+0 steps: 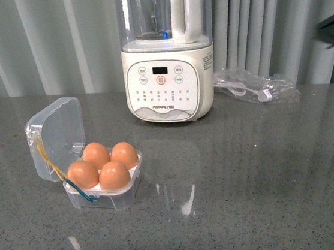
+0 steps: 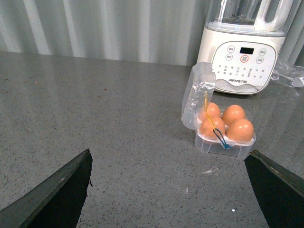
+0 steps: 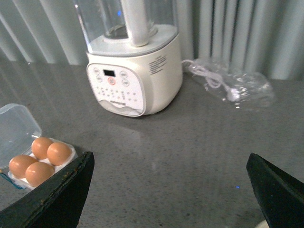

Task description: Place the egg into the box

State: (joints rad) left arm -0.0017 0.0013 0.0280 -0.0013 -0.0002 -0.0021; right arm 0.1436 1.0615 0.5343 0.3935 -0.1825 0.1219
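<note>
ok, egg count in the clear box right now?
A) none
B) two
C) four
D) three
C: four eggs sit in the box, two rows of two, filling it, with the lid standing open. The front and left wrist views both show all four.
</note>
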